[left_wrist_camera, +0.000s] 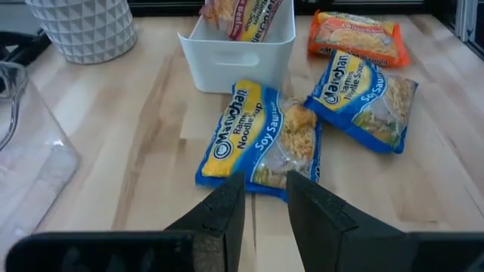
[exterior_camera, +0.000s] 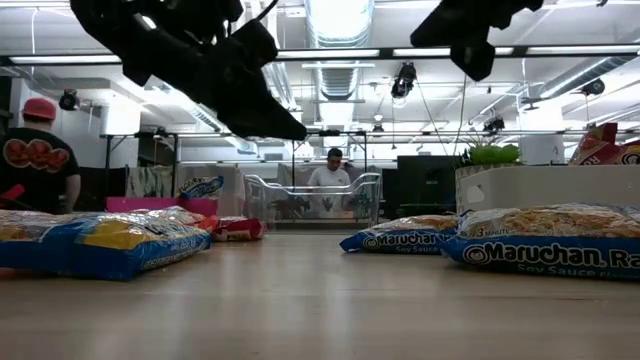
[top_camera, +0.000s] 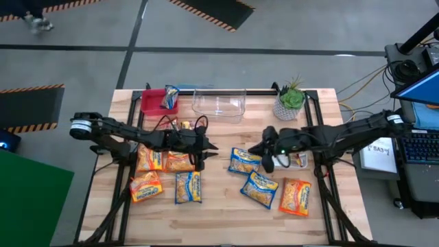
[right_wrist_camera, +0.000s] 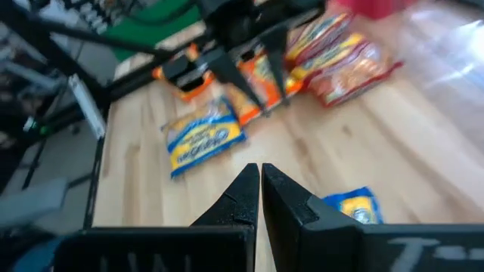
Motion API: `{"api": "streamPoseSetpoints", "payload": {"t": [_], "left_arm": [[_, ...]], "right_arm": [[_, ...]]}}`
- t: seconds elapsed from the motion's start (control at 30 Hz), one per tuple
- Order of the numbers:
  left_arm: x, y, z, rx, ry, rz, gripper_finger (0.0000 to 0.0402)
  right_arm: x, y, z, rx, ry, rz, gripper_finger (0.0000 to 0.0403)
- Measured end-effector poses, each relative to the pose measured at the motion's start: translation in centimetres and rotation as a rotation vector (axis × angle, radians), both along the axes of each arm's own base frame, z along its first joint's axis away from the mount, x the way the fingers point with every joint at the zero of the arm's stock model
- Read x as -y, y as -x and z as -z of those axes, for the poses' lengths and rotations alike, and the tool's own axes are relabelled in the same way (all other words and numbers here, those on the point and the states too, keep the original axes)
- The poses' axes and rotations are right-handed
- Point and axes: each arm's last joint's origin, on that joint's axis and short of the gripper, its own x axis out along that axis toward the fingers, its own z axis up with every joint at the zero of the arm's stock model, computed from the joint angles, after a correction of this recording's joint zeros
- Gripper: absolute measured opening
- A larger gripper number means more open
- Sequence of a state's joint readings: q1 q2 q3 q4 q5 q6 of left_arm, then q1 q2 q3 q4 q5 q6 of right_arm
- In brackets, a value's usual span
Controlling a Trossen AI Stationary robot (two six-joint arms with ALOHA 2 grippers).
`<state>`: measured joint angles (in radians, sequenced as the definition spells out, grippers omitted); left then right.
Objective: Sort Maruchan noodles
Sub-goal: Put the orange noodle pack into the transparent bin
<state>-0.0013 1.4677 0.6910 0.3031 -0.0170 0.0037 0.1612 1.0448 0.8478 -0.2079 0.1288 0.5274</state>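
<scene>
Light wooden slatted surface carries the flat yellow-orange plastic Maruchan noodle packets in two groups.

Left group: at least six packets, red-marked ones included, under and beside the left arm. Two orange-marked packets lie side by side, an orange one sits nearer the front edge, and a blue-marked one lies just beside it.

Right group: two blue-marked soy sauce packets and lie close together near the middle, with an orange-marked packet just to their right. In the left wrist view the same three show as one blue packet directly ahead of the jaws, a second blue one and the orange one.

Containers along the far edge: a red plastic bin holding an upright packet, a clear plastic tub, and a potted green plant in a white faceted pot. A small white rectangular bin holds a red-marked packet standing inside it.

Left gripper hangs above the surface beside the left group, its jaws slightly apart and holding nothing. Right gripper hangs above the surface near the blue packets, jaws together and empty.

A person in a red cap and another person stand in the room beyond.
</scene>
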Motion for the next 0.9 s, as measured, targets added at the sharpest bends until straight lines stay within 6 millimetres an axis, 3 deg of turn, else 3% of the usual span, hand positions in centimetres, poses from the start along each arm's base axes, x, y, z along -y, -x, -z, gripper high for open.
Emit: {"api": "streamPoseSetpoints", "payload": {"t": [0.17, 0.47, 0.73, 0.9], "left_arm": [[0.0, 0.5, -1.1, 0.031, -0.009, 0.005, 0.0082], [0.1, 2.3, -1.6, -0.086, 0.022, -0.008, 0.0082], [1.6, 3.0, -1.2, -0.166, 0.083, 0.009, 0.0082], [3.0, 4.1, -0.3, -0.311, 0.149, 0.001, 0.0082]], "right_arm": [[-0.4, -1.8, -0.6, -0.163, 0.013, -0.021, 0.0009], [-0.8, -4.3, -1.3, -0.483, 0.055, -0.029, 0.0009], [-1.5, -5.7, -0.9, -0.6, -0.038, -0.086, 0.0009], [-2.3, -5.6, -0.8, -0.613, -0.052, -0.109, 0.0009]]}}
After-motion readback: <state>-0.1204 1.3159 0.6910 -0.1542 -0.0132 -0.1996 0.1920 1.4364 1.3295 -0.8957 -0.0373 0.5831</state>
